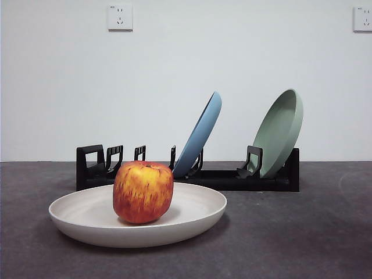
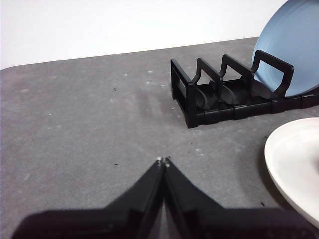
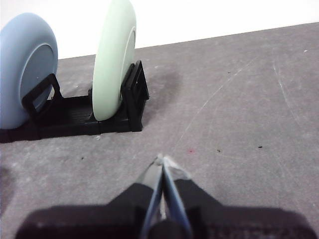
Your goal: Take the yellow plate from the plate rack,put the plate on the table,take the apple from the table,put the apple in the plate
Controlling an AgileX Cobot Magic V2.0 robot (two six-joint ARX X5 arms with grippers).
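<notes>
The yellow plate (image 1: 93, 216) is cream-coloured and lies flat on the table (image 1: 302, 232) in front of the plate rack (image 1: 232, 177). The red and yellow apple (image 1: 143, 192) sits upright in the plate. Part of that plate's rim (image 2: 294, 164) shows in the left wrist view. My left gripper (image 2: 163, 161) is shut and holds nothing, hovering over bare table near the rack's empty end (image 2: 199, 94). My right gripper (image 3: 162, 159) is shut and empty too, above the table near the rack's other end (image 3: 134, 99). Neither arm shows in the front view.
A blue plate (image 1: 200, 136) leans in the middle of the rack and a pale green plate (image 1: 282, 131) leans at its right end. The left slots of the rack (image 1: 99, 160) hold nothing. A white wall with two sockets stands behind.
</notes>
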